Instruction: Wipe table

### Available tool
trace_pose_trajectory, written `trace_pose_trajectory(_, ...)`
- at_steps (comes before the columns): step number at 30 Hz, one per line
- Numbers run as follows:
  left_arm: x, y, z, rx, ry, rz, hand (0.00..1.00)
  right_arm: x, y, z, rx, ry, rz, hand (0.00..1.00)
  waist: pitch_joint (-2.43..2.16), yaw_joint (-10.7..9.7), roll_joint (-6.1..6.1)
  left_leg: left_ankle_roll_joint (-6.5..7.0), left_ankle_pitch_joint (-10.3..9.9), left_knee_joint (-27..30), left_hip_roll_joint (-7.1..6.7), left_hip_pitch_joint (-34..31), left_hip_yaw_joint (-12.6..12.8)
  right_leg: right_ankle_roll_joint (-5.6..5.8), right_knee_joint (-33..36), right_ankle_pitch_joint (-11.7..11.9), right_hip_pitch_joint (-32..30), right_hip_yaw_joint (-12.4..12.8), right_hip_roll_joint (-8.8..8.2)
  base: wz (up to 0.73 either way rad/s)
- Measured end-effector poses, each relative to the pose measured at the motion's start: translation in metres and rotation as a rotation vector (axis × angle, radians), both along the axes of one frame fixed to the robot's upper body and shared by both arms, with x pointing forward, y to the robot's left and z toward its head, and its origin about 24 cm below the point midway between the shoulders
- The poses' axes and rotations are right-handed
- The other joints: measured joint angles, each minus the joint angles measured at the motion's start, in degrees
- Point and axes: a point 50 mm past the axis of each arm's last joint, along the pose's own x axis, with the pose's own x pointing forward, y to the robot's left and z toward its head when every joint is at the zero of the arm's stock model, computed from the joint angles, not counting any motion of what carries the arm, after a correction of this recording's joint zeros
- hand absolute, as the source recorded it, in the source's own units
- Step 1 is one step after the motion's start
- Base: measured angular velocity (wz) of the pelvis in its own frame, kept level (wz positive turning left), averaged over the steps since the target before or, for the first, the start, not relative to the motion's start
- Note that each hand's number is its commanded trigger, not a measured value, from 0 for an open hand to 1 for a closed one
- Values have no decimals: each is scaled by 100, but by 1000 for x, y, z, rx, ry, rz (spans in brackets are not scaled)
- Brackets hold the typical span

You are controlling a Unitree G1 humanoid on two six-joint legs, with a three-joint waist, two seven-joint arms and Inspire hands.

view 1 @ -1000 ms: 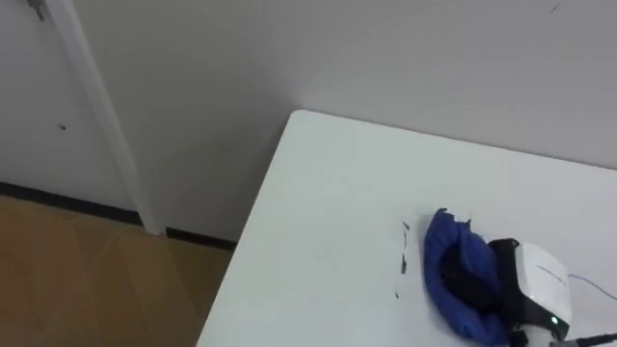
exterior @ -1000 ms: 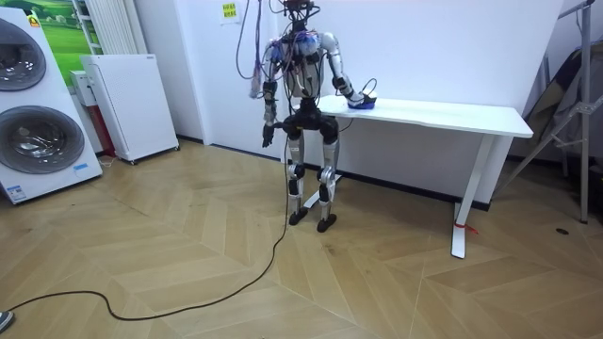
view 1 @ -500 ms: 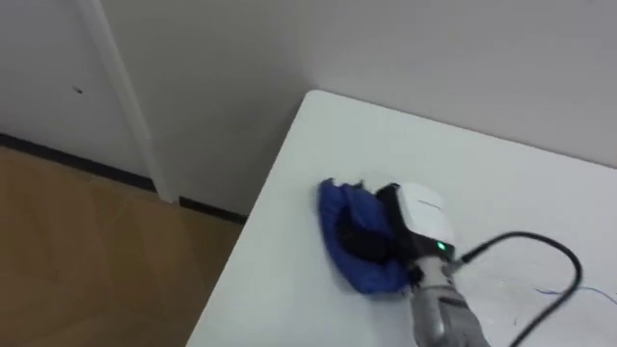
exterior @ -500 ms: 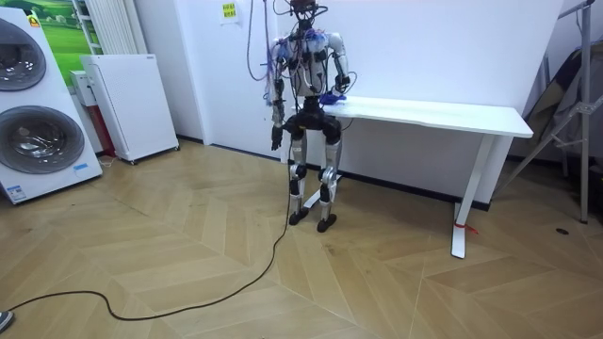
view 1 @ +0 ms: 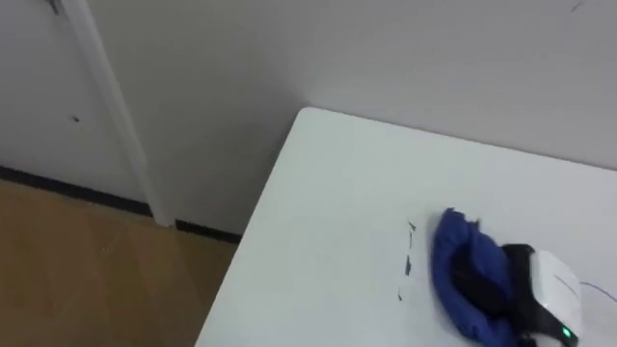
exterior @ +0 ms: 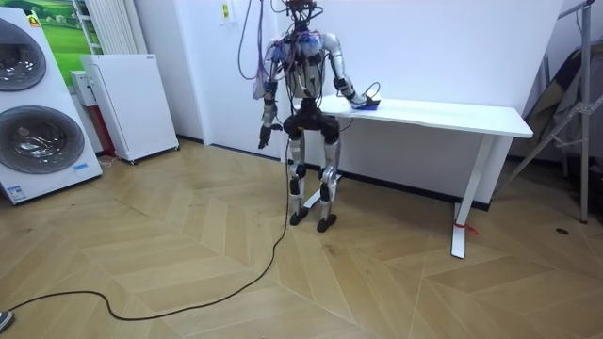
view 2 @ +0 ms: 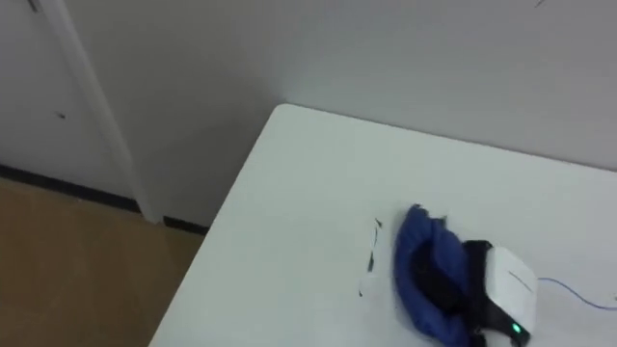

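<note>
Robot stands at left end of white table surface (view 1: 328, 193). Right hand (view 1: 545, 289) rests on crumpled blue cloth (view 1: 461, 275); dark fingers (view 1: 482, 287) curled into folds, holding it pressed to surface, near right. Short dark marks (view 1: 405, 262) just left of cloth, not yet wiped. Left hand (exterior: 264, 139) hangs at side. Judgement: wiping under way; marks left to clear.

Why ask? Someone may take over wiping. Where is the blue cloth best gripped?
Probably the bunched left edge of the blue cloth, from the left side of the table: folds stand raised and free there, while the right hand covers its right part.
</note>
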Motion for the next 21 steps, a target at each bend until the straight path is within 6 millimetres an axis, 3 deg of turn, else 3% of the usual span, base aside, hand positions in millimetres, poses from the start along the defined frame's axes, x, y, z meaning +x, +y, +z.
trace_pose_trajectory(1, 9, -3, -1, -7, -15, -19, 0, 7, 5, 1, 0, -1, -1, 100, 10, 126, 52, 12, -74, 149, 43, -29, 170, -14, 276, -46, -187, 12, -25, -75)
trace_pose_trajectory(2, 13, -4, -2, -12, -22, -25, 0, 11, 8, 1, 1, 2, 1, 100, 37, 215, 13, 21, -110, 235, 76, -65, 282, -15, 404, -58, -302, 3, -39, -104)
trace_pose_trajectory(3, 24, -7, -4, -19, -36, -36, 0, 25, 19, 3, 5, 1, 25, 100, 19, 468, 133, 20, -188, 391, 185, -149, 582, -15, 729, -84, -574, -86, -80, -117)
trace_pose_trajectory(4, 35, -7, -4, -19, -53, -45, 0, 40, 32, 7, -2, 1, 77, 100, 31, 649, 155, -4, -243, 537, 298, -282, 763, 43, 1139, -134, -839, -176, -167, -109)
trace_pose_trajectory(5, 42, -7, -5, -18, -63, -55, 0, 46, 41, 8, -2, 1, 108, 100, 39, 736, 150, -17, -251, 570, 335, -326, 852, 62, 1424, -178, -971, -204, -287, -82)
trace_pose_trajectory(6, 56, -9, -4, -21, -91, -75, 0, 61, 62, 13, -11, -4, 196, 100, 47, 975, 175, -97, -290, 652, 430, -413, 980, 121, 1821, -309, -1161, -129, -550, -64)
trace_pose_trajectory(7, 71, -8, -2, -21, -130, -96, 0, 80, 84, 22, -30, -30, 302, 100, 100, 1175, 161, -185, -289, 693, 510, -501, 988, 195, 1889, -395, -1269, -30, -803, -57)
trace_pose_trajectory(8, 78, -7, -1, -19, -153, -104, 0, 91, 98, 28, -31, -53, 357, 100, 146, 1259, 134, -225, -272, 696, 533, -562, 938, 204, 1855, -396, -1310, 40, -897, -39)
trace_pose_trajectory(9, 96, -6, 3, -17, -201, -122, 0, 110, 121, 43, -39, -118, 449, 100, 219, 1395, 128, -307, -247, 733, 608, -718, 725, 233, 1645, -371, -1391, 196, -1011, 0)
trace_pose_trajectory(10, 107, -7, 6, -20, -234, -138, 0, 127, 137, 59, -44, -182, 522, 100, 240, 1446, 128, -408, -182, 719, 628, -914, 276, 343, 1231, -264, -1368, 206, -1077, 24)
trace_pose_trajectory(11, 112, -7, 7, -19, -245, -146, 0, 133, 142, 67, -48, -213, 546, 100, 237, 1443, 114, -447, -136, 704, 646, -1017, 60, 376, 997, -166, -1347, 166, -1118, 71)
trace_pose_trajectory(13, 123, 0, 13, 2, -261, -187, 0, 149, 144, 81, -54, -270, 563, 100, 238, 1262, -90, -759, 73, 590, 823, -1321, -479, 445, 61, 379, -1150, -94, -1272, 107)
trace_pose_trajectory(14, 123, 2, 13, 5, -260, -185, 0, 149, 142, 80, -58, -263, 558, 100, 231, 1228, -143, -849, 86, 583, 876, -1331, -608, 456, -111, 509, -1087, -156, -1279, 94)
trace_pose_trajectory(16, 116, 11, 14, 10, -251, -147, 0, 136, 126, 61, -77, -186, 539, 100, 243, 1205, -287, -1269, 12, 494, 1207, -1235, -746, 555, -202, 996, -1064, -192, -1157, 52)
trace_pose_trajectory(17, 113, 12, 13, 5, -246, -133, 0, 130, 121, 55, -83, -163, 537, 100, 230, 1194, -277, -1391, -18, 513, 1313, -1220, -731, 856, -83, 783, -1042, -223, -1070, 29)
trace_pose_trajectory(18, 106, 9, 10, -14, -235, -111, 0, 117, 116, 50, -43, -177, 524, 100, 218, 1145, -218, -1574, 66, 507, 1575, -1193, -659, 835, 158, 411, -991, -353, -850, 43)
trace_pose_trajectory(19, 97, 2, 6, -46, -216, -96, 0, 109, 113, 46, -34, -173, 526, 100, 197, 904, -86, -1648, 316, 406, 1833, -1196, -378, 675, 405, 204, -988, -610, -693, 50)
trace_pose_trajectory(20, 93, -1, 4, -56, -210, -94, 0, 105, 111, 45, -29, -170, 526, 100, 188, 837, -74, -1657, 475, 321, 1914, -1183, -148, 609, 471, 80, -993, -717, -675, 67)
trace_pose_trajectory(21, 89, -6, 2, -72, -207, -91, 0, 98, 108, 43, -25, -168, 522, 100, 173, 726, -59, -1633, 773, 152, 2036, -1140, 197, 496, 599, -103, -990, -846, -617, 45)
